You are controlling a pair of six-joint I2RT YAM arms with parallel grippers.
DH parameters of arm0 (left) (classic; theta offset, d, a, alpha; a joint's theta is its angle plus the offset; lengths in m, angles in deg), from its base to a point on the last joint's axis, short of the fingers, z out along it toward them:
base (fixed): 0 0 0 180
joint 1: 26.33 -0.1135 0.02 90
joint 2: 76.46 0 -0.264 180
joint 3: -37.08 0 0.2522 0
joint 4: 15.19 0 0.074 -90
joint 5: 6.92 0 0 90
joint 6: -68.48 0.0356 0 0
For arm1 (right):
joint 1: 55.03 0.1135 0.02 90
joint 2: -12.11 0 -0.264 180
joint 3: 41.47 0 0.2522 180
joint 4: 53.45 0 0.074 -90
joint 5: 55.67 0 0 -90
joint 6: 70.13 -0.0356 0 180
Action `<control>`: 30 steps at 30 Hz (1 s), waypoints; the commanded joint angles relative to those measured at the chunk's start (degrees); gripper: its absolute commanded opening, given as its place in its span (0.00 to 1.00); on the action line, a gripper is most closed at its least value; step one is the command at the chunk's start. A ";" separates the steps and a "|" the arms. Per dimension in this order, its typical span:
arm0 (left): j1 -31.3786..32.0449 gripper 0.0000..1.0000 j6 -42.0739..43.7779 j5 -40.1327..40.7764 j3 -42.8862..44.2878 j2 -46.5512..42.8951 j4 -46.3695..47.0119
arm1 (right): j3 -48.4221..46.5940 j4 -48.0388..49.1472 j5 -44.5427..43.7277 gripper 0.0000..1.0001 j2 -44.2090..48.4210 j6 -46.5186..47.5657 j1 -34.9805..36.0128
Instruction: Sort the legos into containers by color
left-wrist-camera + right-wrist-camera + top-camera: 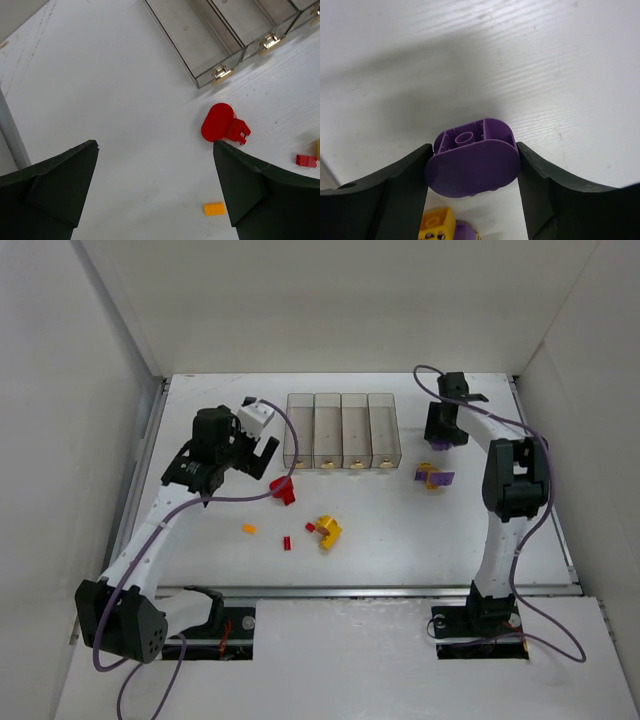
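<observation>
- The right gripper [472,155] clamps a purple rounded brick [472,167], one finger pressed against each of its sides. It sits at the right of the table [450,540], beyond the right end of the bins.
- Whether that brick rests on the surface or is lifted off it, I cannot tell.
- Just toward the arm bases from it lies a purple-and-yellow cluster [435,477].
- The left gripper [155,145] hangs over the table's left side with its jaws spread wide and nothing between them.
- A red rounded piece [222,123] lies on the table just ahead of the left gripper's right-hand fingertip, near the corner of the leftmost bin.
- Four clear bins [340,430] stand joined in a row at the centre back, each with a tan spot at its near end.
- Nearer the bases lie an orange brick [249,529], two small red bits [287,542] and a yellow cluster [328,531], all loose on the table.
</observation>
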 commanded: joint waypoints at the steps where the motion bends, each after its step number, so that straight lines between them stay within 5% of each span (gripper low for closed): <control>1: 0.53 0.99 4.72 -2.08 -2.10 -1.79 0.75 | -4.14 0.90 -2.65 0.13 8.72 6.12 3.69; 4: 0.53 0.99 7.79 -2.09 -4.30 -1.79 0.75 | -2.21 5.53 -0.03 0.11 14.42 10.41 7.12; 9: 0.53 0.99 17.54 -10.60 -7.28 -1.26 -0.83 | 1.75 9.69 17.43 0.14 16.56 19.30 11.95; 18: 1.06 0.99 20.46 -14.75 -11.43 -1.26 1.72 | -5.18 6.01 19.76 0.36 6.02 21.51 14.60; 27: 1.59 0.99 18.61 -14.75 -11.95 -1.26 1.19 | -7.92 4.68 16.06 1.00 5.57 23.71 17.50; 30: 1.59 0.99 18.61 -14.75 -11.95 -1.26 0.67 | -7.92 4.68 14.84 1.00 6.97 23.09 17.50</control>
